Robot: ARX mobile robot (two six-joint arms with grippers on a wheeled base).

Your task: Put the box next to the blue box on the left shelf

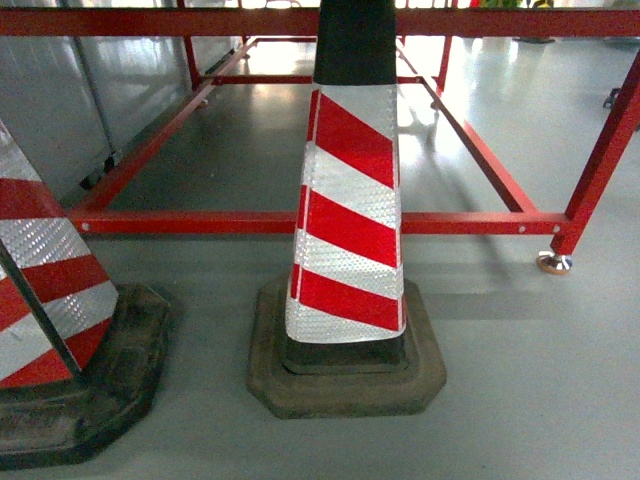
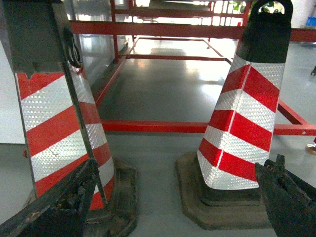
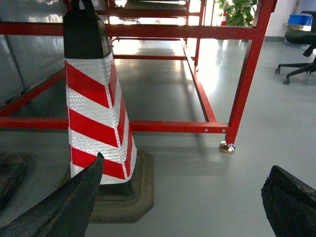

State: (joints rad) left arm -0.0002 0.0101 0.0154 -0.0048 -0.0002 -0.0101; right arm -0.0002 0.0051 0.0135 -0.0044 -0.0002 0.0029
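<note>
Two traffic cones stand on the grey floor in front of me. The nearer-centre cone [image 1: 350, 230] has a black top, red and white reflective diagonal stripes and a dark, worn rubber base. The second cone [image 1: 45, 300] sits to its left, cut off by the edge of my head view, with the same striping and the same kind of base; a thin dark rod leans across its face. The two bases are near each other but apart.

Behind both cones runs one red tubular frame [image 1: 250, 222], its low crossbar just beyond the centre cone. One of its uprights ends in a silvery foot [image 1: 553, 263] on the floor to the right. Grey panels [image 1: 70, 90] line the left side beyond the frame.

My left gripper [image 2: 168, 207] is spread wide, its two black fingers at the bottom corners of the left wrist view with nothing between them. My right gripper [image 3: 182, 207] is likewise spread wide and holds nothing.

In the right wrist view I count one black office chair [image 3: 301, 49] at the far right, one potted plant [image 3: 239, 12] behind the frame, and one small blue container [image 3: 300, 19] far off, too small to identify.

The roller shelf appears in none of my three views.
</note>
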